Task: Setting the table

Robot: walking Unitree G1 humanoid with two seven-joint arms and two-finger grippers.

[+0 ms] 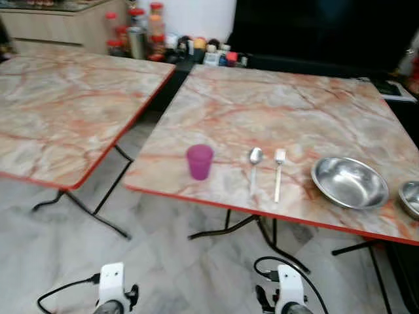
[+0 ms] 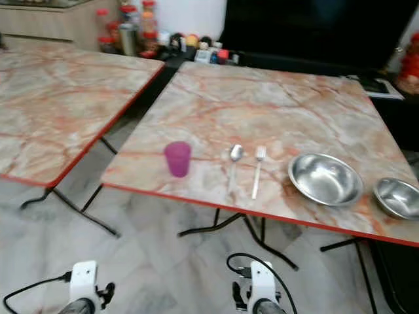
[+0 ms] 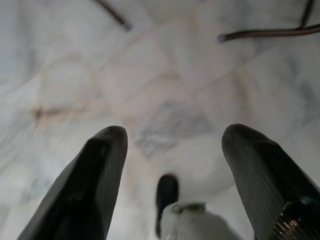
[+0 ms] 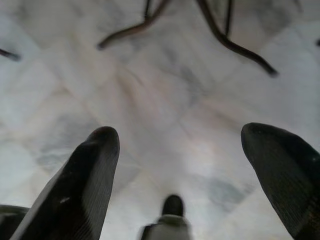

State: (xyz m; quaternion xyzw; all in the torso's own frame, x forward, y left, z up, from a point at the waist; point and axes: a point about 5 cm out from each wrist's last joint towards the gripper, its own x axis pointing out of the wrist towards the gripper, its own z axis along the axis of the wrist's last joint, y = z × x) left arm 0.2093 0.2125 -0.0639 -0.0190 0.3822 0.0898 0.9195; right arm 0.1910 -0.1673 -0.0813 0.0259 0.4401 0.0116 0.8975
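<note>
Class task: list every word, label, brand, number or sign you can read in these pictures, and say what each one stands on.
None can be read.
Jars and bottles beyond the tables: labels too blurred to read.
Booklet or box past the table's far right corner: print too small and blurred.
Purple cup, spoon, fork, steel bowls: no markings seen.

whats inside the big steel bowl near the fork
Nothing visible: the big steel bowl looks empty, its shiny bottom bare. Its near inner wall is hidden by the rim.

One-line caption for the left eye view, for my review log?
Marble-patterned table set along its near edge with a purple cup, spoon, fork and steel bowl.
</note>
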